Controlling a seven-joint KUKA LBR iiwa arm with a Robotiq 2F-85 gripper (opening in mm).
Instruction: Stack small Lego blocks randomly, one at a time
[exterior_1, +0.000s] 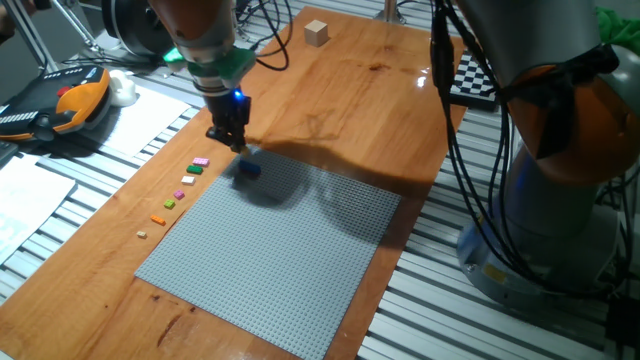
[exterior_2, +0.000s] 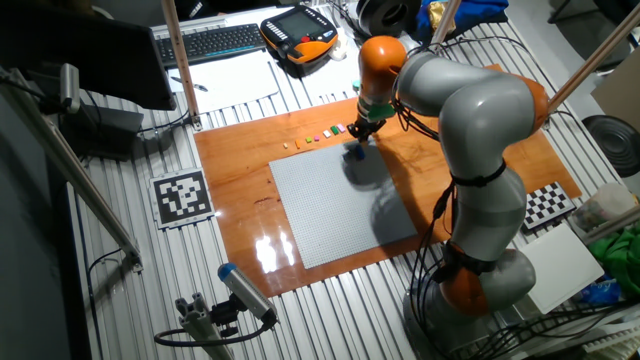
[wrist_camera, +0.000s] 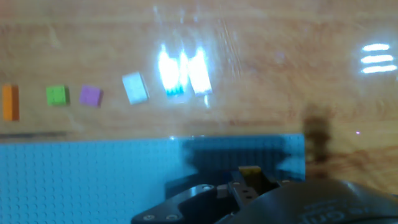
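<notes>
The gripper hangs low over the far corner of the grey baseplate, close to the plate's edge and near the row of loose bricks on the wooden board. In the hand view a small yellow brick sits between the fingers, so the gripper appears clenched on it, though the fingertips themselves are blurred and mostly hidden by the hand's body. Just under the gripper, on the baseplate, stands a blue brick, which also shows as a small blue spot in the other fixed view; whether the yellow brick touches it cannot be told. The loose bricks lie in a line on the bare wood beside the plate's edge: a pink brick, a green brick, a white brick, then a few smaller pieces further along, ending with an orange brick and a tan brick. From the hand view part of the same row appears above the plate's edge, with an orange piece, a green one, a purple-pink one and a white one, then glare from a light washes out the next pieces. A plain wooden cube rests far off at the board's far end.
</notes>
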